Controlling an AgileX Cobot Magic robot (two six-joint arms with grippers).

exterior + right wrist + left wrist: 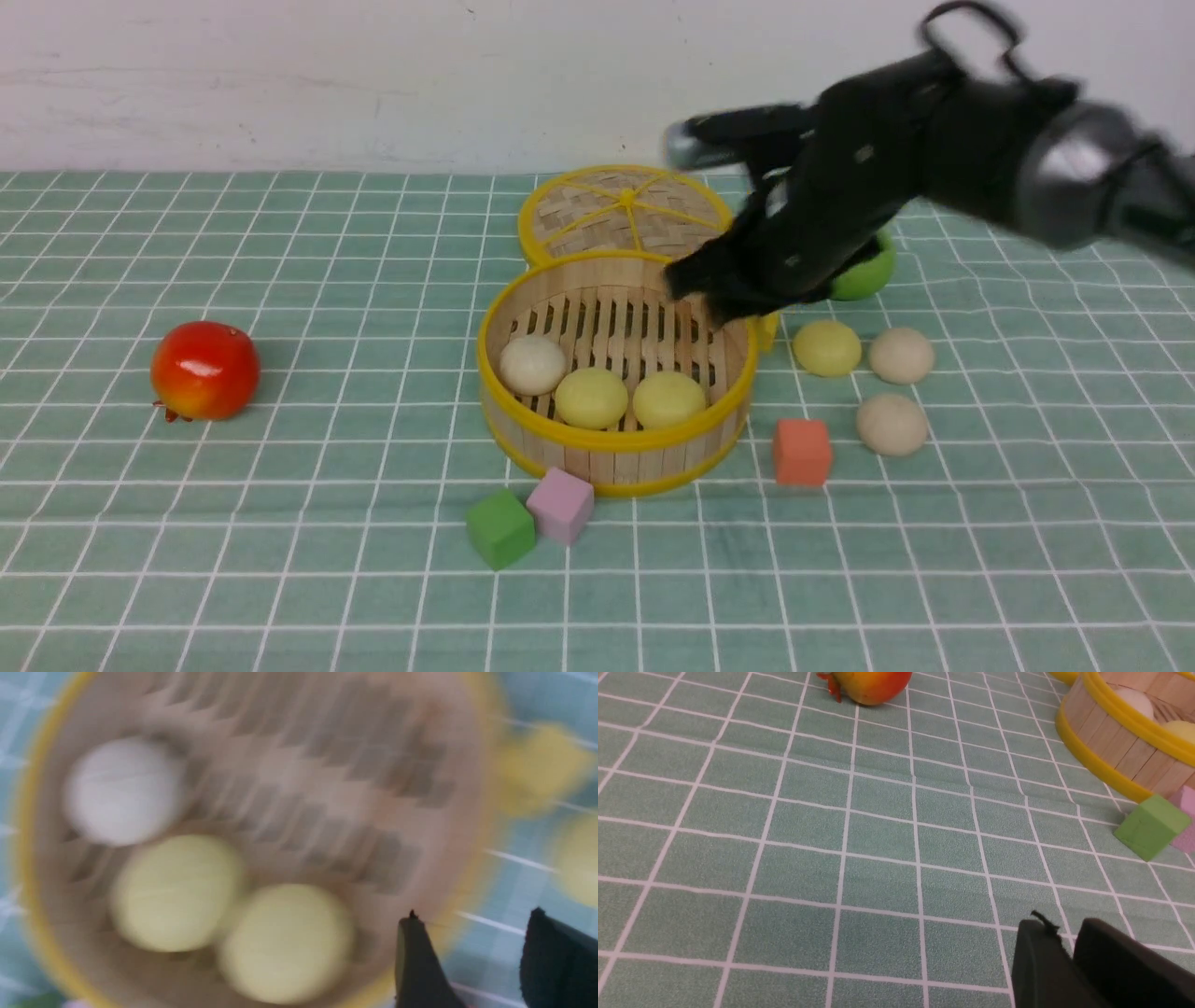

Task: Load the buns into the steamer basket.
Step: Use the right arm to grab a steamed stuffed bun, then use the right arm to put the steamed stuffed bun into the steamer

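On the tabletop (pixel 280 560) I see the steamer basket (pixel 616 464) holding three buns (pixel 591 397), one white and two yellow. Three loose buns (pixel 826 347) lie just to its right. My right end effector (pixel 474 919) hangs open and empty over the basket's rim. The left end effector (pixel 1069 940) is partly open and holds nothing.

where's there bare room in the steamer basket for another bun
Crowded: the front of the steamer basket, with a white bun and two yellow buns in a row. Bare: the slatted floor behind them, up to the back wall, by the open right gripper.
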